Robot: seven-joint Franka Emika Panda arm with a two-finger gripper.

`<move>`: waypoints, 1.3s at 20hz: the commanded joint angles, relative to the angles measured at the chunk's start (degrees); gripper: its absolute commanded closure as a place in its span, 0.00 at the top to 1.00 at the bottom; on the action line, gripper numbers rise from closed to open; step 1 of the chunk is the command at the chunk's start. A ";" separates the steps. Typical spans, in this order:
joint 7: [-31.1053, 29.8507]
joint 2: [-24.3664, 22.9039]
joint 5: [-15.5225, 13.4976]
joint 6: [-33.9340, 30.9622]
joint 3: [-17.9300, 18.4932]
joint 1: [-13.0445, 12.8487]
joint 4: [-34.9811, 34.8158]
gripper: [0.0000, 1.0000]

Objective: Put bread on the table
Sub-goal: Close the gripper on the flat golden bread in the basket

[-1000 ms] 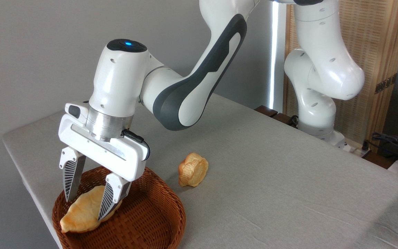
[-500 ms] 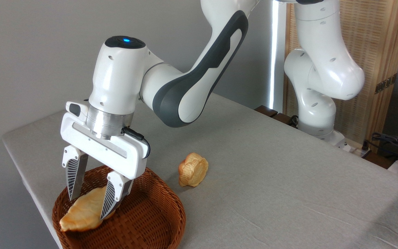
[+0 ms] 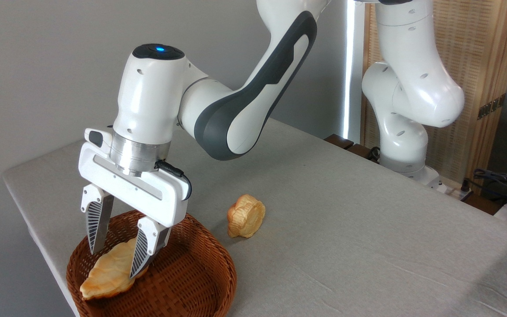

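My hand [image 3: 113, 259] points down into the brown woven basket [image 3: 192, 281] at the near left corner of the desk [image 3: 346, 229], and its two ribbed fingers [image 3: 96, 222] are open around the bread [image 3: 108, 273], one on each long side of it. The bread is a long golden-tan pastry with lobed edges; my open fingers are at its upper, far end, and it slopes down and leftward from there, tilted. Its lower browner tip lies close to the basket's near left wall, though I cannot tell whether that tip touches the weave or lies just clear of it. The bread is inside the basket's rim, not on the desk's grey cloth. Out on the cloth, just right of the basket and apart from it, a small round flower-shaped bun [image 3: 246, 215] stands on its edge.
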 commanded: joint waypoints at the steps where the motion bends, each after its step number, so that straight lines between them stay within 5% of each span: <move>1: 1.04 -0.04 1.12 -1.11 0.03 -0.02 -0.03 1.00; 15: 0.95 1.46 1.91 -1.02 -0.50 -0.37 -0.03 1.00; 17: 1.04 1.54 2.00 -1.02 -0.50 -0.37 -0.03 0.81; 18: 1.13 1.54 1.91 -1.02 -0.50 -0.37 0.06 0.58; 20: 1.13 1.46 2.00 -1.02 -0.50 -0.37 0.06 0.42; 26: 1.13 1.46 2.00 -1.02 -0.50 -0.37 0.06 0.39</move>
